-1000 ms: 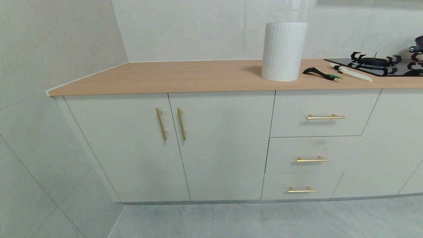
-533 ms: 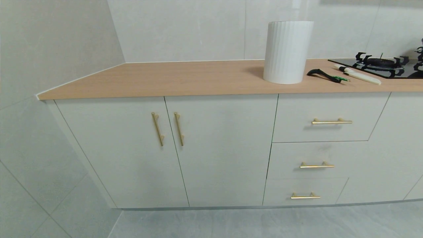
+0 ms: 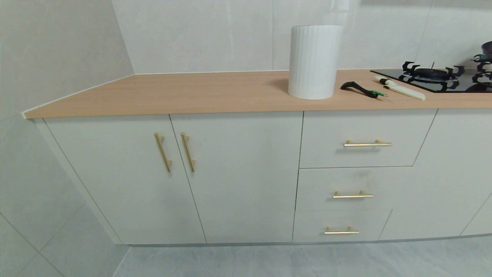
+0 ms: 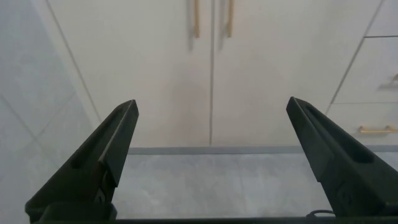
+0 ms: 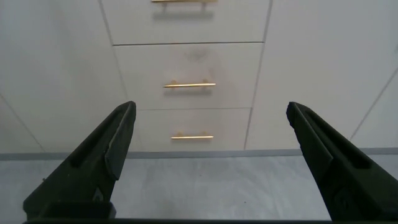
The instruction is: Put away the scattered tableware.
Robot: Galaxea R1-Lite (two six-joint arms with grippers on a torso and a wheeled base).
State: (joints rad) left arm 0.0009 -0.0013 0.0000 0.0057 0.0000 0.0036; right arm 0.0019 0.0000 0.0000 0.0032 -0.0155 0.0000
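There's the wooden countertop [image 3: 173, 92], and below it two pale cabinet doors [image 3: 238, 173], three drawers [image 3: 353, 181] alongside, a black gas hob [image 3: 434, 75] sunk into its top

canister [image 3: 314, 61] on counter [image 3: 173, 92] | utensil [image 3: 361, 89], probably a knife [image 3: 401, 89], right of it | stove [image 3: 449, 86] rightmost | drawers [image 3: 353, 184] below

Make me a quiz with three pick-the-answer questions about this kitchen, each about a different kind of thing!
1. Where is the black utensil?
A) on the countertop beside the white canister
B) inside the canister
C) on top of the canister

2. How many drawers have gold handles?
A) one
B) three
C) six

3. The left gripper is
A) open
B) shut
C) shut on the utensil

Answers:
1 A, it lies on the wood next to the canister.
2 B, three handled fronts are stacked.
3 A, its fingers stand wide apart, nothing between.
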